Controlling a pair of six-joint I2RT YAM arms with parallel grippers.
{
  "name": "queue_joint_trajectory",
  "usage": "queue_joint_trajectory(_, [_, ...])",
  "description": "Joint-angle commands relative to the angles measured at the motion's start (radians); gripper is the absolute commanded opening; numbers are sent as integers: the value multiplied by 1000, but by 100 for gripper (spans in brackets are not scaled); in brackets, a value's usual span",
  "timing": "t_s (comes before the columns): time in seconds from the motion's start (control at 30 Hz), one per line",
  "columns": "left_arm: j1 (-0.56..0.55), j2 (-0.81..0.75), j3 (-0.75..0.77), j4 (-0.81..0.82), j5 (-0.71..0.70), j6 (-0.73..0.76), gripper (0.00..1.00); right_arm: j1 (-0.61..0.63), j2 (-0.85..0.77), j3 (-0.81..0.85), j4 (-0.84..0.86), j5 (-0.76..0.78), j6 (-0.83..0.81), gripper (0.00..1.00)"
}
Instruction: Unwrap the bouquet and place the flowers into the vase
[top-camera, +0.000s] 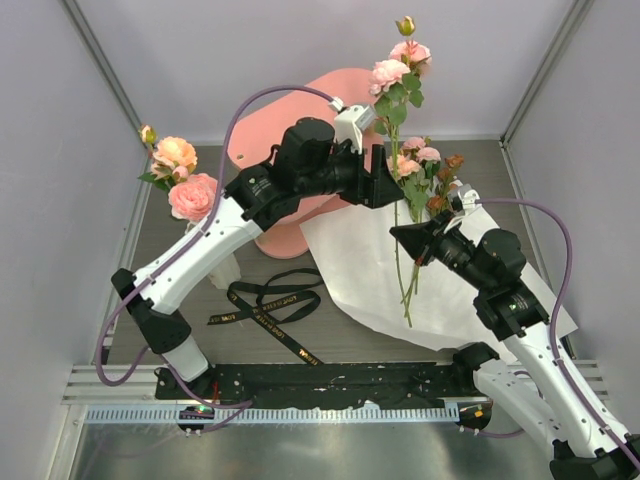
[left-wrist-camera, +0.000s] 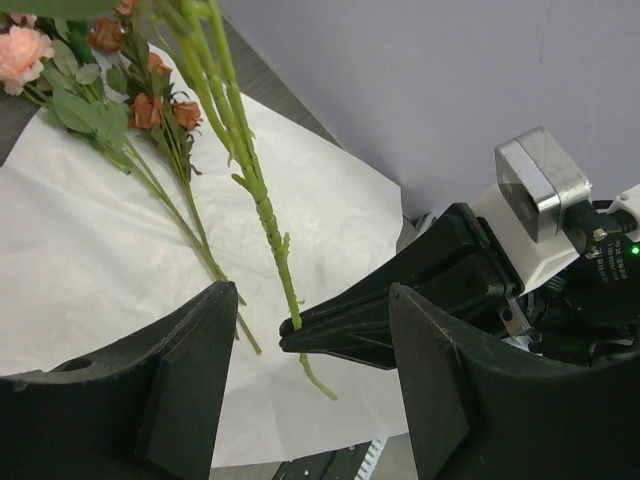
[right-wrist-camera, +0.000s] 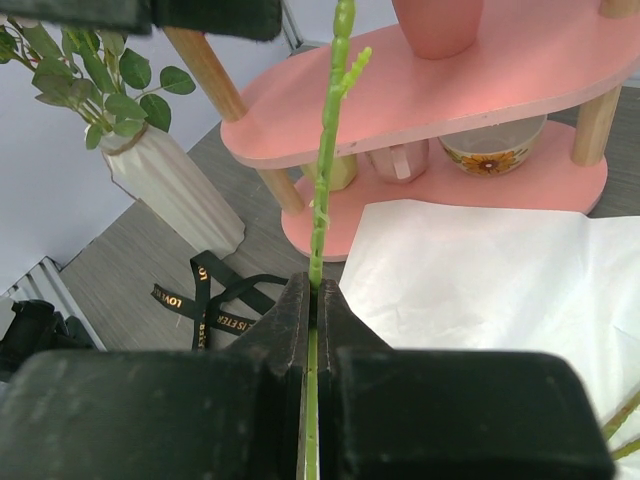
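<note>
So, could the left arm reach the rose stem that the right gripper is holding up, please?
Probably yes: the left gripper is open, facing the bare stem above the right gripper, with nothing between.

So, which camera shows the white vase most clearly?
The right wrist view: the vase stands unobstructed, its ribs and rim visible. In the top view the left arm covers most of it. The left wrist view does not show it.

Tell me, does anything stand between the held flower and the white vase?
Yes: the left arm reaches across over the vase, and the pink shelf partly sits between it and the flower in the right hand.
</note>
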Motion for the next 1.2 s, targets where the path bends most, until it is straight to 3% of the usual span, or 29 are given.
queue_joint_trajectory(0.0, [5,-37,23,16,-42,27,65,10,-16,35,67,6,-20,1])
queue_joint_trajectory(0.2, [6,79,181,-62,-40,34,58,16,-33,43,47,6,-26,1])
queue_joint_trajectory(0.53, [25,136,241,-67,-34,-10,45,38,-42,38,41,9,-32,1])
queue_joint_trajectory(0.63, [25,138,238,-45,-5,-15,32,45,-36,38,38,8,-33,1])
queue_joint_trajectory(0.67, [25,136,233,-33,1,-10,21,47,-35,38,36,11,-33,1])
queue_joint_trajectory(0.77, [25,104,194,5,6,25,0,53,-39,38,27,26,-40,1])
queue_joint_trajectory(0.87, [25,20,96,83,5,64,0,53,-52,38,10,69,-41,17])
queue_joint_trajectory(0.9, [25,-6,65,106,5,93,0,53,-52,40,2,125,-41,30])
queue_joint_trajectory(1.07, [25,-204,-66,99,-118,223,0,53,-127,44,-45,379,-23,63])
queue_joint_trajectory(1.17, [25,-300,-90,24,-263,310,0,53,-180,34,-48,479,-18,69])
